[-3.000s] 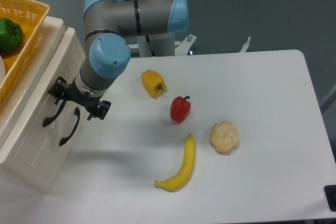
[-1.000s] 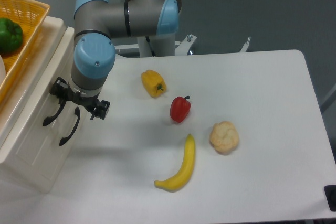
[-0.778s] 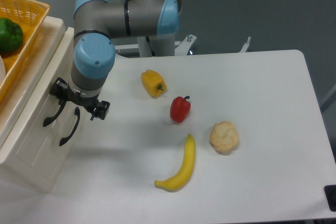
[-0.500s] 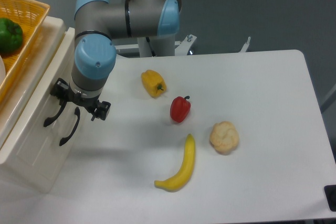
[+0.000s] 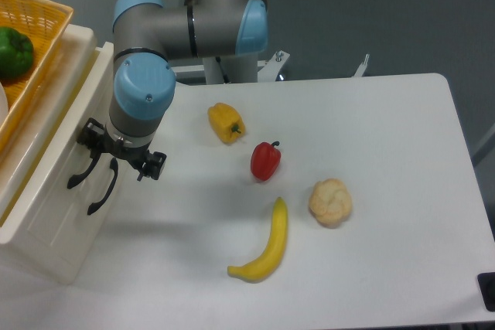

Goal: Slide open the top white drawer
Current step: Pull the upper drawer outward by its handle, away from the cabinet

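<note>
At the far left we count one yellow wicker basket (image 5: 39,17) on the cabinet top, holding one green pepper (image 5: 14,52). Below it stands one cream-white cabinet (image 5: 46,237) with two drawers, each with one curved black handle. The top white drawer (image 5: 73,125) is a wide, shallow, glossy box at the left edge of the worktop (image 5: 387,152), and its front now stands slightly out from the lower drawer (image 5: 58,226); half a second ago it sat a shade further in. One arm reaches down to it, and the tool (image 5: 116,156) has drifted a little to the right with the drawer front. Its black fingers sit at the top of the upper handle (image 5: 81,171); we cannot tell whether they are clamped on it. On the worktop to the right we count one yellow pepper (image 5: 225,123), one banana (image 5: 265,245), one red pepper (image 5: 265,160) and one pale, knobbly cauliflower (image 5: 330,202), all unmoved.
</note>
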Controlling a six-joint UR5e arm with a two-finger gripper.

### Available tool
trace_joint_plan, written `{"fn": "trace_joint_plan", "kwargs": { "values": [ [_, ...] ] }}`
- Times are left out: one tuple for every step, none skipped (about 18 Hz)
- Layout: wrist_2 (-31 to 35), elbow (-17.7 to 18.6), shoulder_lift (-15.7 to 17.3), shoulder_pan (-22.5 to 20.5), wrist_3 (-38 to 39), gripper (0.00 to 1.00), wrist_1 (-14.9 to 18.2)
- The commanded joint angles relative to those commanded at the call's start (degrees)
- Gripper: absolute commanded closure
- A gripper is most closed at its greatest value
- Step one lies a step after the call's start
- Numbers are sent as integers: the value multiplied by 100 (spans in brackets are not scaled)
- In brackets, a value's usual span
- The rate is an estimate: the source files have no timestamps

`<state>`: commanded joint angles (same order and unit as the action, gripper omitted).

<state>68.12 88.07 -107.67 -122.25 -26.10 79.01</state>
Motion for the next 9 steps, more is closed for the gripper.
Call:
{"fn": "trace_joint_plan", "kwargs": {
  "values": [
    [0, 0, 0, -9, -9, 0, 0],
    [0, 0, -9, -18, 0, 0, 0],
    [0, 0, -9, -18, -9, 0, 0],
    [0, 0, -9, -26, 0, 0, 0],
    [0, 0, 0, -61, -9, 0, 0],
    [0, 0, 0, -79, -9, 0, 9],
    [0, 0, 0, -79, -9, 0, 0],
    [0, 0, 0, -79, -9, 0, 0],
    [0, -9, 0, -79, -9, 0, 0]
  ]
}}
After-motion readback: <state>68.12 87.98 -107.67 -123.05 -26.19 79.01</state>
